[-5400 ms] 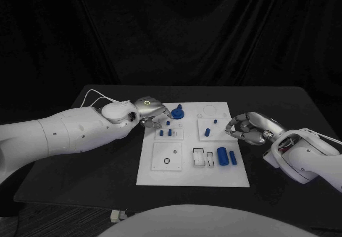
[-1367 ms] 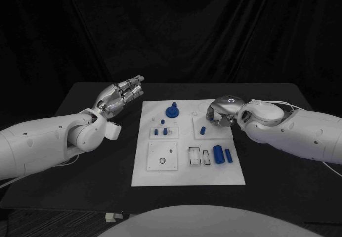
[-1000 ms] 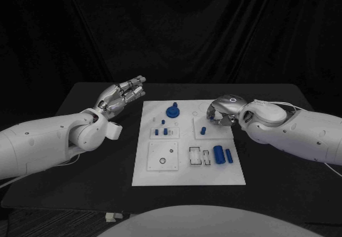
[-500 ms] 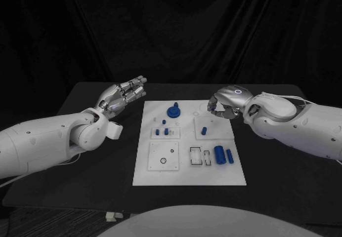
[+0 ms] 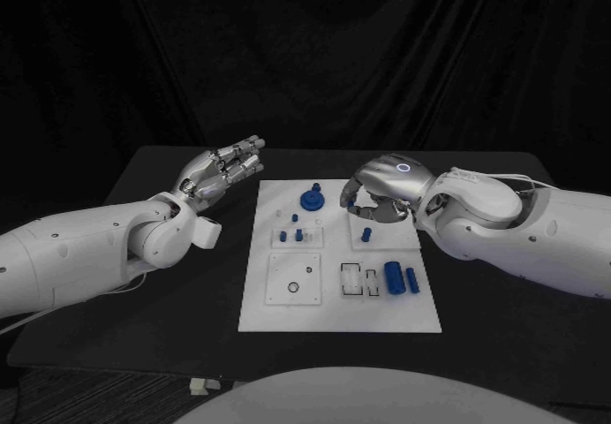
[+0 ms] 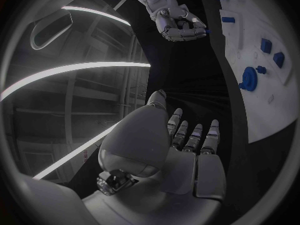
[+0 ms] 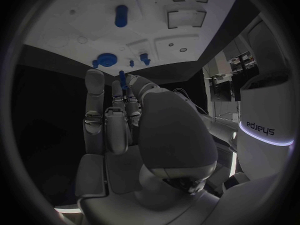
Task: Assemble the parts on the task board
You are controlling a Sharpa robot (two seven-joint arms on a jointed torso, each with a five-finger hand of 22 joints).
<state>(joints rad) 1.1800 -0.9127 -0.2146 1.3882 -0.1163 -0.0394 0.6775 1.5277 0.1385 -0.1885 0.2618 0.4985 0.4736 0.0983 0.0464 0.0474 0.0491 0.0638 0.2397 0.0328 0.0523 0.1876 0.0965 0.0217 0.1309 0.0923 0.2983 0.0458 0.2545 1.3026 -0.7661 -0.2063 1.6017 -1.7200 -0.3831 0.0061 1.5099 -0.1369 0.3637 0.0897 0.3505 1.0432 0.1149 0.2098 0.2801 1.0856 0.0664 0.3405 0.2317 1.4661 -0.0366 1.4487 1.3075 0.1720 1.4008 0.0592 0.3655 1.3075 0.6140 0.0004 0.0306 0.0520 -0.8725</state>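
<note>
Left hand: [image 5: 219,172] raised over the black table [image 5: 153,181] just off the board's far left corner, palm facing inward, fingers straight and slightly apart, holding nothing
Right hand: [image 5: 377,192] above the board's far right part, fingers curled downward; the right wrist view shows a slim blue peg [image 7: 123,79] pinched between thumb and fingertips
Task board: [image 5: 337,314] white plate at table centre, lying flat
Round blue knob: [image 5: 312,197] standing on the board's far edge, near the right hand
Small blue pegs: [image 5: 291,235] upright in the left middle block
Single blue peg: [image 5: 366,235] upright in the right middle block, just below the right hand
Blue cylinders: [image 5: 401,277] two lying side by side on the near right area, beside rectangular slots [image 5: 358,279]
</note>
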